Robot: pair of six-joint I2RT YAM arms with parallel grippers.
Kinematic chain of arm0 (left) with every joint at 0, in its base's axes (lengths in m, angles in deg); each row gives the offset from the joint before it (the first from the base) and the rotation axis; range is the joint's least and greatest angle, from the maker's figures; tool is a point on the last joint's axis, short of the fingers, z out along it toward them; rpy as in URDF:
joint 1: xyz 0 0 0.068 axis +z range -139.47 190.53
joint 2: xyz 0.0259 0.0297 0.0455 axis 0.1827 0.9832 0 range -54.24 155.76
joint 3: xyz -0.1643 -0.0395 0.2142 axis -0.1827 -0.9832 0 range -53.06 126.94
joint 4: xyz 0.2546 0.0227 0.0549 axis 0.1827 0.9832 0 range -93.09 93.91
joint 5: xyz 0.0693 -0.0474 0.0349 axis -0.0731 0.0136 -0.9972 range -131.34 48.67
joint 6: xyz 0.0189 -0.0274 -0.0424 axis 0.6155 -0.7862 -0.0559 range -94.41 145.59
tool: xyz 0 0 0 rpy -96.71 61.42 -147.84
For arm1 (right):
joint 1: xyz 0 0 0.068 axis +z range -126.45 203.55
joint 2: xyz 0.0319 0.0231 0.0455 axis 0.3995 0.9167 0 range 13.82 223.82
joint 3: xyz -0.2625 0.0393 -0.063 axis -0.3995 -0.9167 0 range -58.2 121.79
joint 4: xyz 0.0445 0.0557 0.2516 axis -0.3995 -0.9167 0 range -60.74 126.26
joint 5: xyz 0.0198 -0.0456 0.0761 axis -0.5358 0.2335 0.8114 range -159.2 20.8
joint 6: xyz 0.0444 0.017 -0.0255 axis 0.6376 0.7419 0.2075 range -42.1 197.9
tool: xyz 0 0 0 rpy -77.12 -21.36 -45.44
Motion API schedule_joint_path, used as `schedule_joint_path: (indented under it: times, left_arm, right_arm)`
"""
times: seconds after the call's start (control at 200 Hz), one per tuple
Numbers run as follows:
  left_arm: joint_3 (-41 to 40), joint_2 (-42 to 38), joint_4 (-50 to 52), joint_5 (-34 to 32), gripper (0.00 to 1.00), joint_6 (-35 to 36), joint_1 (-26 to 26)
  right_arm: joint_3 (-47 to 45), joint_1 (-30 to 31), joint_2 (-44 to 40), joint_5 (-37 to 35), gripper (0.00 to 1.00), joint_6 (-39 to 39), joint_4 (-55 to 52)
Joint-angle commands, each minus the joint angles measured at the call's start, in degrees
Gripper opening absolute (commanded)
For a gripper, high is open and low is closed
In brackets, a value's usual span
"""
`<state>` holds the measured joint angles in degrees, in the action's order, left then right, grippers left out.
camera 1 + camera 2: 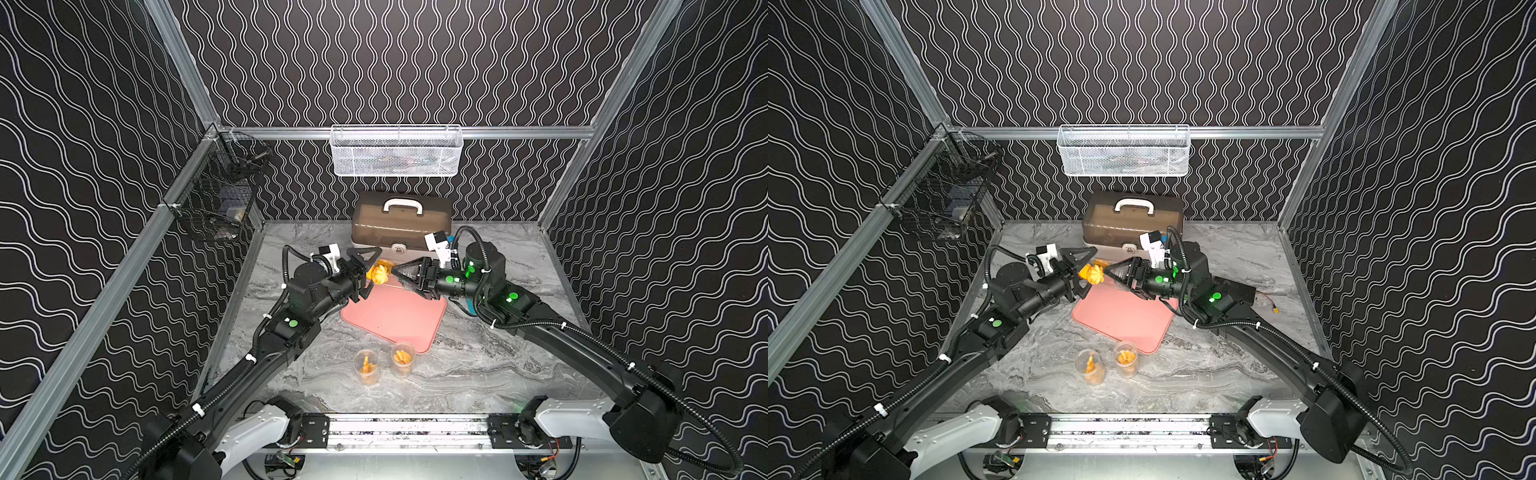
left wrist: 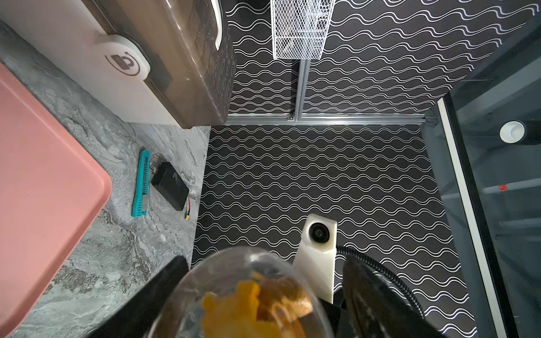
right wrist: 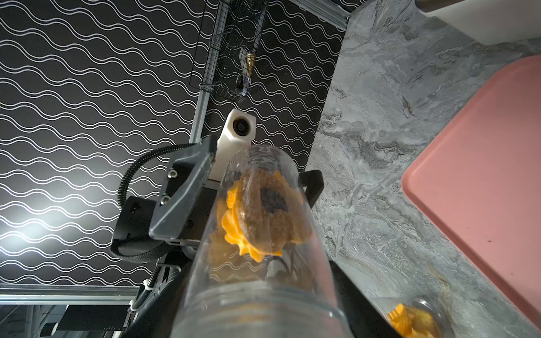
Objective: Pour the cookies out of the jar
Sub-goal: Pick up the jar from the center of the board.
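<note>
Entry: my right pincer (image 1: 405,279) is closed on one end of the clear jar (image 1: 390,271). The jar lies on its side in the air over the far left corner of the pink tray (image 1: 395,322). My left pincer (image 1: 368,274) faces it from the other side of that corner, with its jaws partly apart around the jar's other end. In the left wrist view one finger (image 2: 371,295) stands clear of the jar wall with a gap showing; I cannot tell whether the opposite finger touches. The cookies (image 1: 377,274) are inside the jar, bunched toward the left pincer's end. The right wrist view shows orange ones and a brown one with a dark centre. Two clear cups (image 1: 367,378) with orange pieces in them stand side by side on the table (image 1: 478,365), just off the tray's near edge. A brown-lidded box (image 1: 401,226) with a white handle stands beyond the tray's far edge.
</note>
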<state>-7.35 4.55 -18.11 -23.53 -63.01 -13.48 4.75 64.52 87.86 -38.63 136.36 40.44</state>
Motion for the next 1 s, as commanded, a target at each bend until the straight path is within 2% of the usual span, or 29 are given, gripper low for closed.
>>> schedule_joint_path:
  times: [0.0,0.19,0.695,0.866,0.956,0.996]
  left_arm:
    - [-0.25,-0.15,-4.70,0.36,0.83,-1.74,-0.06]
    - [-0.61,-0.04,-5.10,0.22,0.74,-2.45,-0.05]
    - [-2.64,0.74,-7.30,-0.31,0.68,-4.43,-0.07]
    - [-3.79,1.14,-7.90,-0.79,0.65,-5.35,-0.06]
    - [-4.22,1.45,-8.35,-0.75,0.65,-5.61,0.02]
    - [-4.23,1.51,-8.44,-0.75,0.65,-5.62,0.02]
  right_arm:
    - [-0.47,0.16,0.05,-0.16,0.68,0.30,1.88]
    - [-0.77,0.20,0.25,-0.59,0.69,0.52,2.75]
    - [-1.35,0.16,0.83,-1.81,0.75,0.68,3.04]
    - [-1.12,0.16,1.36,-2.52,0.85,0.66,2.83]
    - [-0.57,0.10,1.79,-2.79,0.99,0.34,2.02]
    - [-0.47,0.06,1.90,-2.80,1.00,0.27,1.87]
